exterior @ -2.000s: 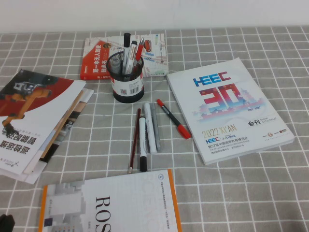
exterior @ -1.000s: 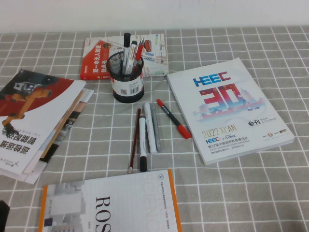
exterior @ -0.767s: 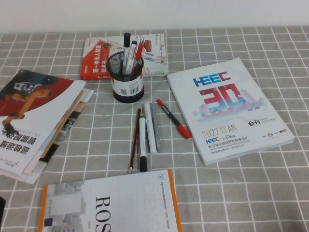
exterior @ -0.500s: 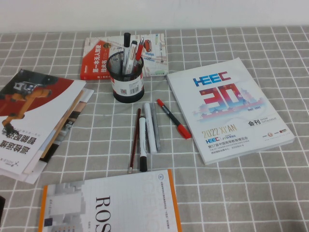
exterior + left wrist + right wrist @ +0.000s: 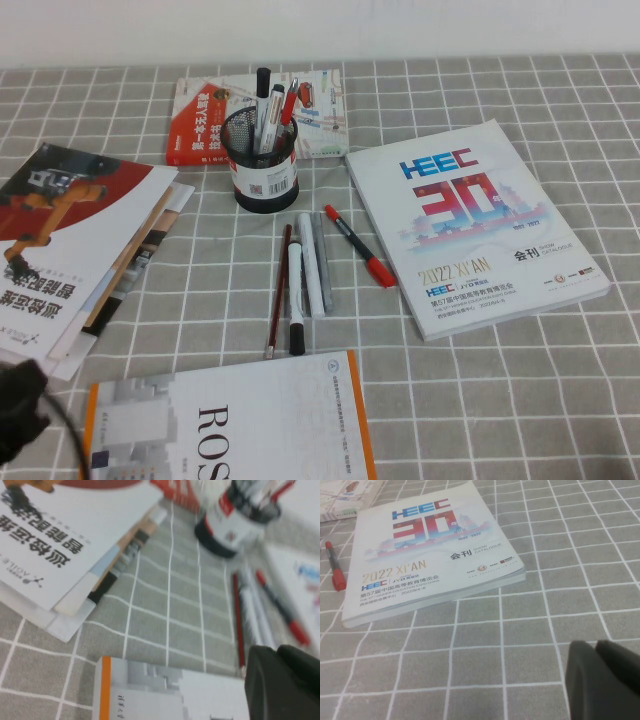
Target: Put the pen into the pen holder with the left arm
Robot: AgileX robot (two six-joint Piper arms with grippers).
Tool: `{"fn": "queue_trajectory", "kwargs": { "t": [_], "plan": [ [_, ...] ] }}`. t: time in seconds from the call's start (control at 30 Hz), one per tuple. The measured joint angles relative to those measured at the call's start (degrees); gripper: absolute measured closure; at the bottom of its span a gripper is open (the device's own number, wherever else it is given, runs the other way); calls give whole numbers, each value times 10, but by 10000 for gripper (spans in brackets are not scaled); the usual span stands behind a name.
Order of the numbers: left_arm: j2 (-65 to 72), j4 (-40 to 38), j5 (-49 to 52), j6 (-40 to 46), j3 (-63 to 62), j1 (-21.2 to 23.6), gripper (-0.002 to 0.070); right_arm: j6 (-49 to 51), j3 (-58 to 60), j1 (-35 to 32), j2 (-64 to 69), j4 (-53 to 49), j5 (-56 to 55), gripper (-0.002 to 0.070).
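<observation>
The pen is a thin maroon stick lying on the checked cloth, beside the other markers and in front of the pen holder. The holder is a black mesh cup with a barcode label and has several pens standing in it. My left gripper shows as a black mass with a cable at the near left corner, far from the pen. In the left wrist view its fingers are together and empty, with the pen and holder ahead. My right gripper is shut and empty over bare cloth.
A white marker with black cap, grey markers and a black marker with red caps lie beside the pen. The HEEC catalogue is right, a ROS book near, magazines left, a red book behind the holder.
My left arm has risen into the near left corner of the high view, where only a dark sliver showed before. The pen and the other things have not moved.
</observation>
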Motion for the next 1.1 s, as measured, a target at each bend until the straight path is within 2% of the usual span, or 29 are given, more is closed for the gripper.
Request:
{"fn": "queue_trajectory", "kwargs": {
  "t": [0.27,0.47,0.57,0.83,1.1],
  "plan": [
    [211,0,146,111,-185,0,676,0,0,0,0,0,0,689],
    [370,-7,221,139,-298,-3,676,0,0,0,0,0,0,689],
    [443,-7,242,144,-347,-27,676,0,0,0,0,0,0,689],
    [608,-4,261,149,-477,-130,676,0,0,0,0,0,0,688],
    [737,76,328,100,-599,-191,676,0,0,0,0,0,0,689]
  ]
}}
